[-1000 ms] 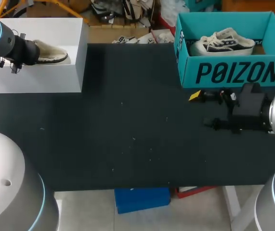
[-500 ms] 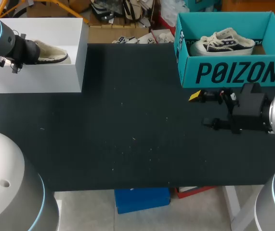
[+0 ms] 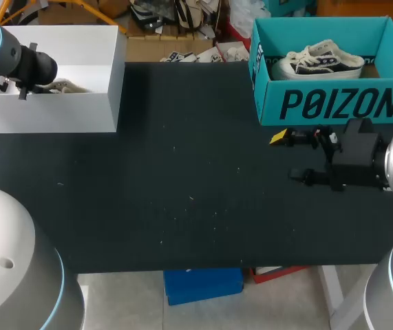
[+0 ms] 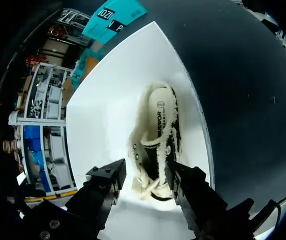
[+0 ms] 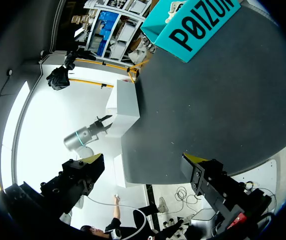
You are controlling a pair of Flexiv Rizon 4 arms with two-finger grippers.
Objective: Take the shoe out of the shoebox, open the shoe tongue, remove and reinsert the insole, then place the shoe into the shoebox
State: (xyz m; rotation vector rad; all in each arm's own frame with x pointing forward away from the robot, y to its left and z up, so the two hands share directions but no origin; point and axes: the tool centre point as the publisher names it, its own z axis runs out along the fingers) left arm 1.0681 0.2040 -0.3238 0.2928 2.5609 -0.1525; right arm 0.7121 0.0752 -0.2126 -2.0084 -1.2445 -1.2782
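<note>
shoe [image 4: 159,131]: cream, fleecy rim, cream insole, in white box [image 4: 102,112] | left fingers [image 4: 108,176]: spread, astride it | right fingers [image 5: 203,171]: spread

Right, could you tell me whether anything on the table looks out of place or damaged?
Nothing looks damaged or spilled. The only untidy bit: the cream shoe in the white box has loose laces bunched at the end under the left gripper.

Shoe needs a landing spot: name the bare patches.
Bare: the black table's middle, between the white open box and the teal cardboard shoebox. Crowded: before the shoebox, where the right end effector hangs; the white box, with left end effector and cream shoe.
</note>
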